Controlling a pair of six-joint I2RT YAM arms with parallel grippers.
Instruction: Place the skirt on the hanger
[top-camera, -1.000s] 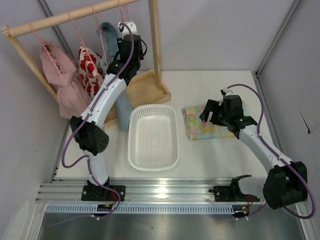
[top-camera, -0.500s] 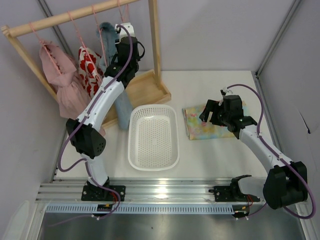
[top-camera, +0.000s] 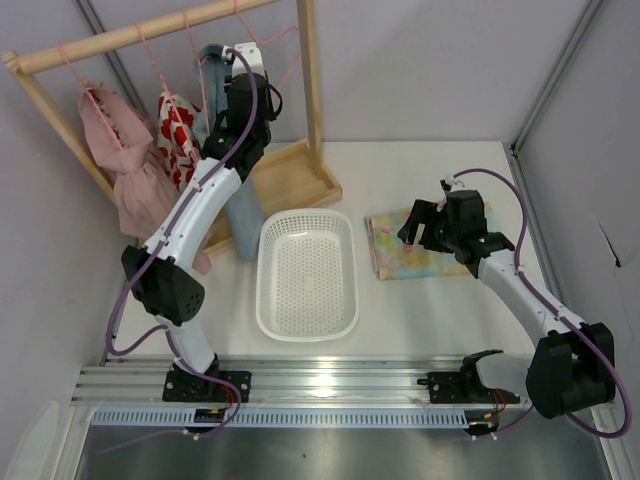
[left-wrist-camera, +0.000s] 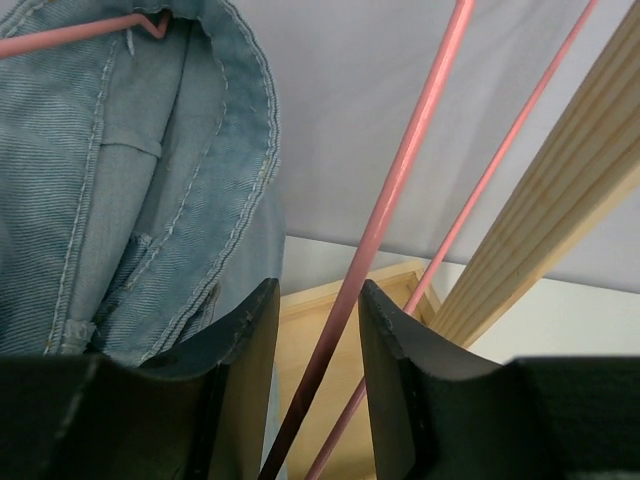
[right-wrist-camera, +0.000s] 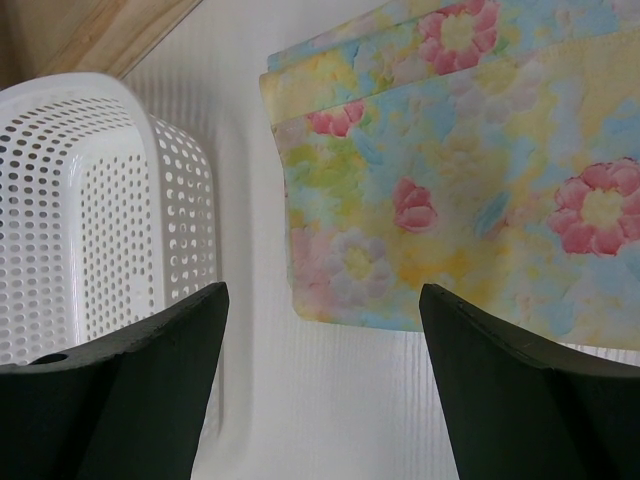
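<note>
The white desk carries a wooden clothes rack at its far left, hung with garments, and a white perforated basket near the middle; the flowered skirt lies flat on the desk just right of the basket, well apart from the rack. The pink wire hanger hangs on the rack just right of a denim garment; the left tool is raised there, jaws partly spread either side of the hanger's wire, not pinching it; the right tool hovers over the skirt's left edge, jaws spread wide, holding nothing.
</note>
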